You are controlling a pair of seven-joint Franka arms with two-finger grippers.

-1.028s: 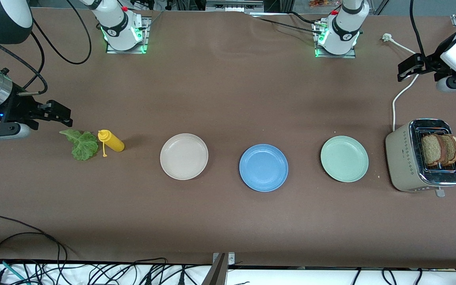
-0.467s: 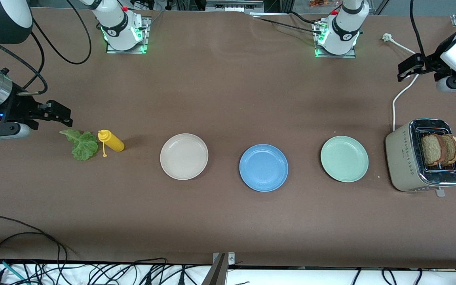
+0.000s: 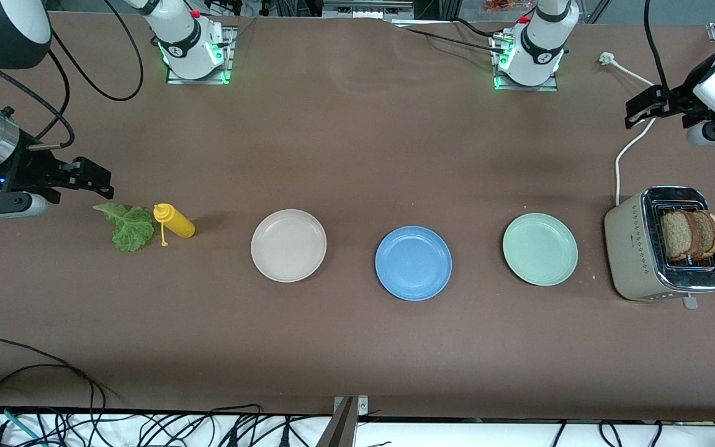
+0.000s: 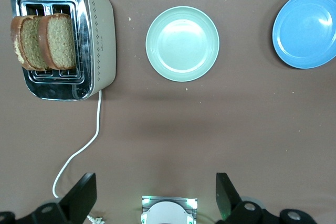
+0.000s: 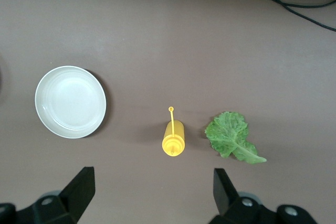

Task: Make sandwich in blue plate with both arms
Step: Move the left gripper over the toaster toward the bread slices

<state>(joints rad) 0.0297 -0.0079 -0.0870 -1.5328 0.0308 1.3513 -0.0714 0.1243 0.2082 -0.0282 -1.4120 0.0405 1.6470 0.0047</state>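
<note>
Brown matting covers the long table (image 3: 357,155), with loose black cables along its near edge. From the high front camera I see three plates in a row across the middle: a cream plate (image 3: 288,245) toward my right arm's end, the blue plate (image 3: 413,262) in the centre and slightly nearer the camera, and a green plate (image 3: 540,249) toward my left arm's end. The blue plate has nothing on it. A toaster (image 3: 634,248) stands at my left arm's end with two bread slices (image 3: 689,234) upright in its slots. A lettuce leaf (image 3: 126,226) lies flat at my right arm's end, a yellow bottle (image 3: 174,221) on its side just beside it. My left gripper (image 3: 642,105) hangs in the air over the white cord near the toaster; my right gripper (image 3: 87,176) hangs over bare table near the leaf. Both hold nothing.

Looking down from my left wrist, my left gripper's (image 4: 156,196) jaws are spread wide, touching nothing, with the toaster, bread, green plate and blue plate (image 4: 305,28) below.

Looking down from my right wrist, my right gripper's (image 5: 153,192) jaws are likewise spread wide and bare, above the bottle (image 5: 172,137), leaf (image 5: 231,135) and cream plate (image 5: 70,102).
</note>
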